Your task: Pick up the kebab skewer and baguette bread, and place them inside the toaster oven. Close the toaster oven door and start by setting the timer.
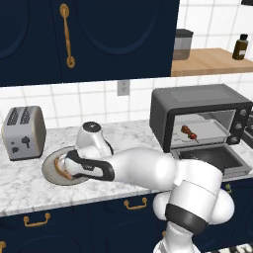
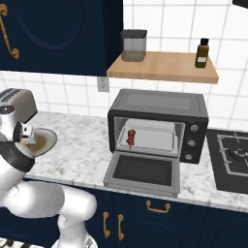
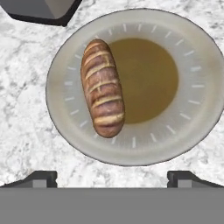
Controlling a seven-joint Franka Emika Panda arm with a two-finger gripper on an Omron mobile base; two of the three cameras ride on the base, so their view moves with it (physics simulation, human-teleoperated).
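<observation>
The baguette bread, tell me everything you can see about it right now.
The baguette bread is a small oblong loaf, golden-brown with pale slashes across a reddish-brown crust. It looks whole and lies flat on the grey plate, off to one side of the plate's brownish centre, overlapping its edge. Nothing else touches it. The open fingers hang above the plate, not yet around the loaf.

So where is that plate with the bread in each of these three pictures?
Left base view: grey plate at left centre, partly behind the arm.
Right base view: plate at the left edge, beside the arm.
Hand view: plate around the centre, baguette bread lying on it.
Shared landmark: the silver toaster.
</observation>
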